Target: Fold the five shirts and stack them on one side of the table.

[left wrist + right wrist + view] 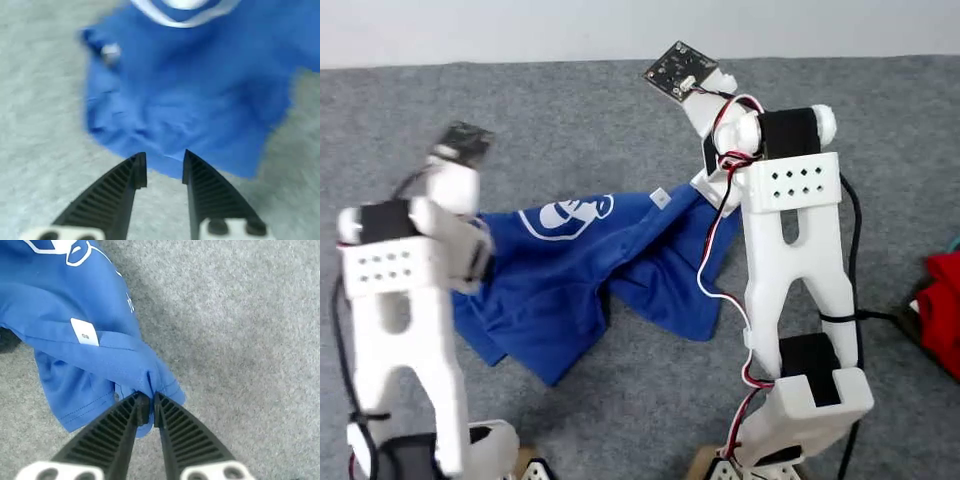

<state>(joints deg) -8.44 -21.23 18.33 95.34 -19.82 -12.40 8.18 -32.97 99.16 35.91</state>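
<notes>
A blue shirt (590, 265) with a white logo (565, 215) lies crumpled in the middle of the grey table. In the right wrist view my right gripper (150, 401) is shut on a bunched fold of the blue shirt (100, 355), near its white tag (85, 332). From above, the right gripper (706, 185) holds the shirt's right corner. My left gripper (165, 167) stands open just over the edge of the blue shirt (190, 100), with nothing between its fingers. In the high view the left gripper (480, 255) is at the shirt's left side.
A red garment (945, 310) lies at the table's right edge, beyond the right arm. Bare grey table surface (570, 110) stretches behind the blue shirt and in front of it, between the two arm bases.
</notes>
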